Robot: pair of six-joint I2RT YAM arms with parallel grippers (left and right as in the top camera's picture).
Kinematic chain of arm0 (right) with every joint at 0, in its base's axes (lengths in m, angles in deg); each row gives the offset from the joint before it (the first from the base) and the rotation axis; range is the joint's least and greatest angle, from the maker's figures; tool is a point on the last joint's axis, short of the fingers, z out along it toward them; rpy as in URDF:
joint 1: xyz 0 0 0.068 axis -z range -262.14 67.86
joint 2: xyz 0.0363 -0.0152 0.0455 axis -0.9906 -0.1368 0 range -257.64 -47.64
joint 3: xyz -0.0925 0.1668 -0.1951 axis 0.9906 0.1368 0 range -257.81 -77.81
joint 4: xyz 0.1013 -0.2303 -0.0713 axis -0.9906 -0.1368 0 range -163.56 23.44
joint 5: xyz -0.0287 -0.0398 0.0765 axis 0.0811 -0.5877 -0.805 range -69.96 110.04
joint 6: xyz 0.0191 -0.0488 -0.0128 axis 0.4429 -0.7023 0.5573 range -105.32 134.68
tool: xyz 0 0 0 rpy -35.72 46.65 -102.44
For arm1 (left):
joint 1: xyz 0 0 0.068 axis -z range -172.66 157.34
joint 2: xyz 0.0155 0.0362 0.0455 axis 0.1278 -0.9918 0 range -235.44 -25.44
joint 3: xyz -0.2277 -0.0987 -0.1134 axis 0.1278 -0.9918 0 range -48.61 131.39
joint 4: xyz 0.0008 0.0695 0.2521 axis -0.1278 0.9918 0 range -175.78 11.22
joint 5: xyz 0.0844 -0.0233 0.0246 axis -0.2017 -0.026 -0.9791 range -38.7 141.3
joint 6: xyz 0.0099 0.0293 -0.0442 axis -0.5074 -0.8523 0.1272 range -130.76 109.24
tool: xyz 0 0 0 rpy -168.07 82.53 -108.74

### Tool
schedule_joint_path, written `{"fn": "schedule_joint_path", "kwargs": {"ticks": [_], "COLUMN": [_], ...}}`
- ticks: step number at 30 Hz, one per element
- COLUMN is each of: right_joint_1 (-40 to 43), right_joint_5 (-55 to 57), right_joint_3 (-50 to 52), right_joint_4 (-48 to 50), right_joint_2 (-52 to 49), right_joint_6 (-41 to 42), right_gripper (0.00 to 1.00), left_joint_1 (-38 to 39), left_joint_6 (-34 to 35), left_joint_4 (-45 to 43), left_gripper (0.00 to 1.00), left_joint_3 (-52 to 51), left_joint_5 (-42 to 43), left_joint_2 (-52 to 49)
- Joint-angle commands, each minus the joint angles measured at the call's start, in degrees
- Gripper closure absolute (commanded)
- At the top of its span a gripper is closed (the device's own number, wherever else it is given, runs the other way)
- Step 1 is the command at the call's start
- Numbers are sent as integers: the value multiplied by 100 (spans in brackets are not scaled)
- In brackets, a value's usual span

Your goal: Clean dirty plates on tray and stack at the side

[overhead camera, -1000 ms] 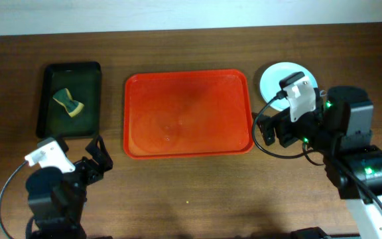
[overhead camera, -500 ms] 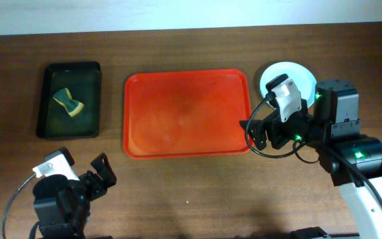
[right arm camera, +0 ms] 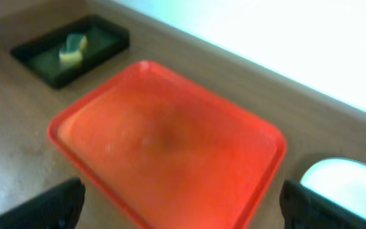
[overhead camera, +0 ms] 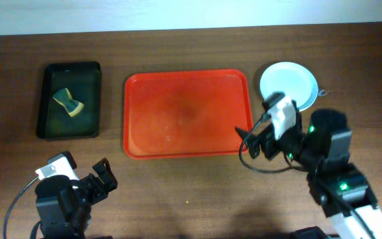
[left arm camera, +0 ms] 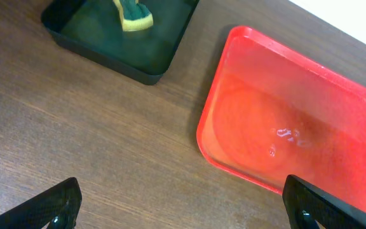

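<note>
Lying flat in the middle of the brown wooden table [overhead camera: 178, 206], the large red rectangular plastic tray [overhead camera: 188, 114] is showing rounded corners, a low rim and a glossy floor. In the left wrist view a faint ring-shaped mark and a few small shiny specks are showing on that floor. A round shallow pale blue-white plate [overhead camera: 287, 81] is resting on the table just beside the tray's far right corner, off the tray (whether other plates are lying under it cannot be told from above). Its face is looking clean and evenly pale, with a thin lighter rim.

A smaller black rectangular tray [overhead camera: 70, 99] is sitting well apart to the left, holding a yellow-and-green sponge [overhead camera: 68, 102].

The left gripper [left arm camera: 180, 207] is hovering over bare wood near the table's front left, short of the red tray, its black fingers [left arm camera: 62, 200] standing wide apart and holding nothing. The right gripper [right arm camera: 180, 203] is hanging by the tray's right edge and pointing across it, fingers [right arm camera: 56, 203] likewise spread wide with nothing between them; the plate is sitting at the lower right of its camera's view.
</note>
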Motion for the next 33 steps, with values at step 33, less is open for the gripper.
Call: {"fn": "schedule_joint_path", "kwargs": {"ticks": [33], "right_joint_1": [981], "right_joint_5": [1886], "right_joint_3": [4481], "right_joint_4": [1674], "right_joint_2": [4992], "right_joint_6": [800], "right_gripper": [1], "left_joint_1": [11], "left_joint_6": [-90], "left_joint_4": [-13], "left_gripper": [1], "left_joint_3": [-13], "left_joint_5": [-39], "left_joint_2": [28]}}
